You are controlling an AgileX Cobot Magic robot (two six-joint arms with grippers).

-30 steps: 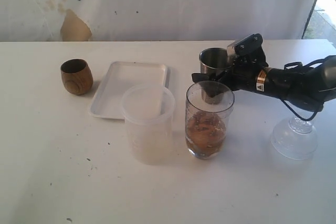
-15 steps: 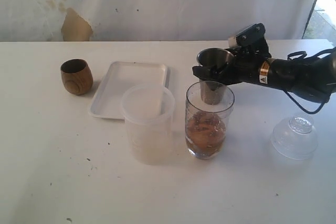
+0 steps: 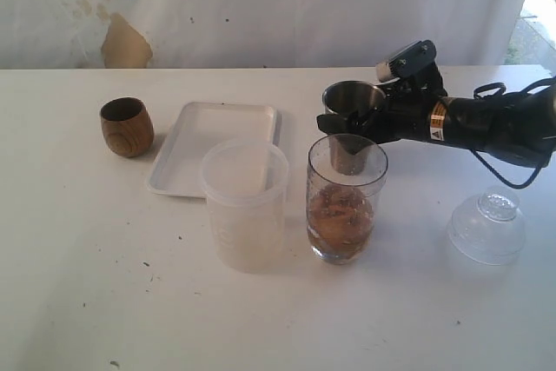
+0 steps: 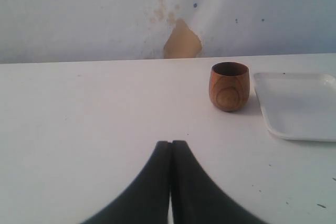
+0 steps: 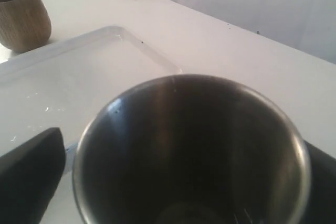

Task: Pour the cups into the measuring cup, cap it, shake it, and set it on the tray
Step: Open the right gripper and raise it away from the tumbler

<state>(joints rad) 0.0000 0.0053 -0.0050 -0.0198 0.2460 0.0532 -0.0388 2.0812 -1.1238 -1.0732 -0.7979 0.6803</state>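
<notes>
Six items on a white table (image 3: 87, 284). The dial is read in the exterior view, measuring cup at centre, 12 toward the far wall.

1. Measuring cup (image 3: 346, 202): upright, uncapped, brown fill in its lower half.
2. Steel cup (image 3: 352, 96): upright at 12, just behind the measuring cup. Its inside is dark and no fill is discernible.
3. Wood cup (image 3: 127, 128): upright, far out at 10, just past the tray's corner.
4. Tray (image 3: 217, 132): at 10, measuring cup not yet on it.
5. Jug (image 3: 246, 206): at 9, just beside the measuring cup.
6. Lid (image 3: 486, 228): clear dome at 4, well apart.

Right gripper (image 3: 354, 112): jaws spread wide on either side of the steel cup. A gap shows between one finger (image 5: 29, 169) and the wall, so judged no grip.
Left gripper (image 4: 171, 143): fingers pressed together, empty, facing the wood cup, well apart from it.

Step judged: parting from the steel cup, its pour probably done, capping to follow.
Handling note: draw the spread jaws back toward 3 along the arm's own line, with neither finger brushing the wall. A nudge toward 6 would tip the steel cup onto the measuring cup. Rise clear before swinging to the lid at 4.
</notes>
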